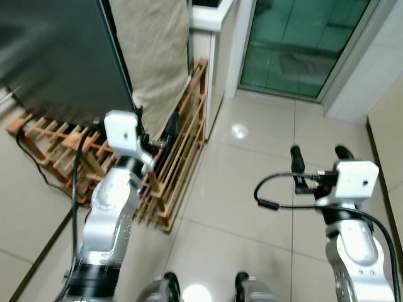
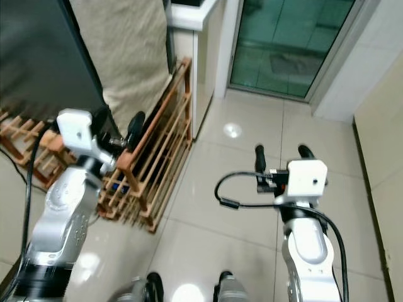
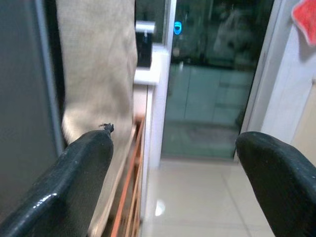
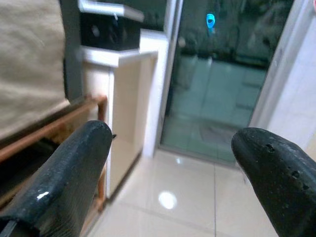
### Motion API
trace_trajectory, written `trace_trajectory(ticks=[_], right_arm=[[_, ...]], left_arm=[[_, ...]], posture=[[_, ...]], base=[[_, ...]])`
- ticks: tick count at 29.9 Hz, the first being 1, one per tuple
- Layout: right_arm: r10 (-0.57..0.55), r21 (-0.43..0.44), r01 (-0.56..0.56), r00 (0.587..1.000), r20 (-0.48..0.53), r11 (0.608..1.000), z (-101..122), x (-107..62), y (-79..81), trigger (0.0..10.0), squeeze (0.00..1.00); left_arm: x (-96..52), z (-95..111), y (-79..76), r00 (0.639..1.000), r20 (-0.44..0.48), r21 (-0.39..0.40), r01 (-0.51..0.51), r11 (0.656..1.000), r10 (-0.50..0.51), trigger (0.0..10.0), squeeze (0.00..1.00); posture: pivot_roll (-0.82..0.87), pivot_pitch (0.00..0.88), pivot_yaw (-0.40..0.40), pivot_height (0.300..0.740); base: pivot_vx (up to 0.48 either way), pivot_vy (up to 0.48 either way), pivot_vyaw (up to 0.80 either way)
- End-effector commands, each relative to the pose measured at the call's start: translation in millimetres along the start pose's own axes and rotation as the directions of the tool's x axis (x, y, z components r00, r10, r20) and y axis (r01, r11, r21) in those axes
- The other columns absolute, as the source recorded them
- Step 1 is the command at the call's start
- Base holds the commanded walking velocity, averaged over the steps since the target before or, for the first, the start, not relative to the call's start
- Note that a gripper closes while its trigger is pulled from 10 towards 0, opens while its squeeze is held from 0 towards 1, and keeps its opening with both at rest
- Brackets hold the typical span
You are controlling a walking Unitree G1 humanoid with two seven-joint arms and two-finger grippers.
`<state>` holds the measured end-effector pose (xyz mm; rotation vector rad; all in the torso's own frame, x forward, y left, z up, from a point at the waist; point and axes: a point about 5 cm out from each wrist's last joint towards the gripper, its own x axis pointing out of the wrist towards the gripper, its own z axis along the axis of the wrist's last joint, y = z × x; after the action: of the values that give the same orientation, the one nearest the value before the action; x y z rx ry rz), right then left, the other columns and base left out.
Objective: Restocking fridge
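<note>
you're looking down at a glossy pale tiled floor (image 1: 252, 189), on which a slatted wooden rack (image 1: 179, 157) stands at the left with beige cloth (image 1: 154, 56) hanging over it and a black cable (image 1: 31, 160) trailing beside it.

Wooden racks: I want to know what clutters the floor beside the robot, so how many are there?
1. One wooden rack stands on edge under the beige cloth, next to the left gripper. It reaches further left, below the dark panel. More may be hidden.

Dark fridge (image 1: 60, 56) cropped, motion-blurred
</note>
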<state>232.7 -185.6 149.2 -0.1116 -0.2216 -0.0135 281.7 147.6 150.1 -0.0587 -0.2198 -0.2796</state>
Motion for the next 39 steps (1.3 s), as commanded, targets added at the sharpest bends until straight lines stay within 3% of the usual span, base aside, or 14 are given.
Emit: trace_trajectory(ticks=[1, 3, 6, 8, 10, 15, 20, 21, 28, 39], right_arm=[[0.006, 0.016, -0.007, 1.0, 0.029, 1.0, 1.3, 7.6, 0.3, 10.0, 0.13], [0.01, 0.023, -0.011, 0.999, 0.032, 1.0, 1.4, 11.9, 1.3, 10.0, 0.13], [0.016, 0.013, -0.017, 0.999, 0.034, 1.0, 2.5, 26.7, 3.7, 10.0, 0.13], [0.016, 0.013, -0.017, 0.999, 0.034, 1.0, 2.5, 26.7, 3.7, 10.0, 0.13], [0.019, 0.015, -0.02, 0.999, 0.04, 1.0, 2.9, 32.8, 3.4, 10.0, 0.2], [0.01, 0.014, -0.011, 0.999, 0.035, 1.0, -0.4, 36.2, -0.6, 10.0, 0.25], [-0.004, 0.012, 0.004, 1.0, 0.022, 1.0, -3.8, 35.6, -0.5, 10.0, 0.25], [-0.011, 0.012, 0.011, 1.0, 0.018, 1.0, -4.3, 35.7, -0.6, 10.0, 0.18], [0.004, 0.007, -0.004, 1.0, 0.009, 1.0, -6.5, 35.6, 4.6, 10.0, 0.15], [0.017, 0.008, -0.017, 1.0, 0.006, 1.0, -8.2, 36.3, 9.2, 10.0, 0.15]], left_arm=[[-3.3, -0.6, -8.3, 1.0, -0.005, 0.011, 0.018, 1.0, -0.018, 10.0, 0.0], [-0.9, -0.5, -9.7, 1.0, -0.006, -0.014, -0.015, 1.0, 0.015, 10.0, 0.0], [17.6, 7.8, -13.5, 0.996, 0.007, -0.085, -0.087, 0.993, 0.088, 10.0, 0.0], [17.6, 7.8, -13.5, 0.996, 0.007, -0.085, -0.087, 0.993, 0.088, 10.0, 0.0], [25.5, 11.4, -17.0, 0.995, 0.01, -0.11, -0.095, 0.989, 0.096, 10.0, 0.0], [40.6, 18.5, -23.9, 0.997, 0.026, -0.112, -0.07, 0.991, 0.073, 10.0, 0.0], [43.9, 18.2, -31.5, 0.999, 0.029, -0.132, -0.042, 0.99, 0.046, 10.0, 0.0], [44.3, 18.7, -33.0, 0.999, 0.031, -0.128, -0.033, 0.991, 0.037, 10.0, 0.0], [51.1, 21.0, -39.4, 0.999, 0.033, -0.116, 0.013, 0.993, -0.009, 10.0, 0.0], [54.2, 12.7, -22.6, 0.995, -0.018, -0.165, -0.102, 0.981, 0.1, 10.0, 0.0]], posture=[[-0.18, 0.059, 0.027, 0.735], [-0.18, 0.057, 0.025, 0.735], [-0.18, 0.047, 0.024, 0.735], [-0.18, 0.047, 0.024, 0.735], [-0.18, 0.048, 0.025, 0.735], [-0.19, 0.045, 0.027, 0.735], [-0.2, 0.042, 0.031, 0.735], [-0.21, 0.043, 0.033, 0.735], [-0.21, 0.045, 0.041, 0.735], [-0.21, 0.04, 0.045, 0.735]], base=[[0.0, 0.0, 0.0], [0.0, 0.0, 0.0], [0.0, 0.0, 0.0], [0.0, 0.0, 0.0], [0.0, 0.0, 0.34], [0.111, -0.218, 0.58], [0.299, -0.371, 0.56], [0.307, -0.368, 0.0], [0.307, -0.365, 0.0], [0.355, -0.314, 0.0]])
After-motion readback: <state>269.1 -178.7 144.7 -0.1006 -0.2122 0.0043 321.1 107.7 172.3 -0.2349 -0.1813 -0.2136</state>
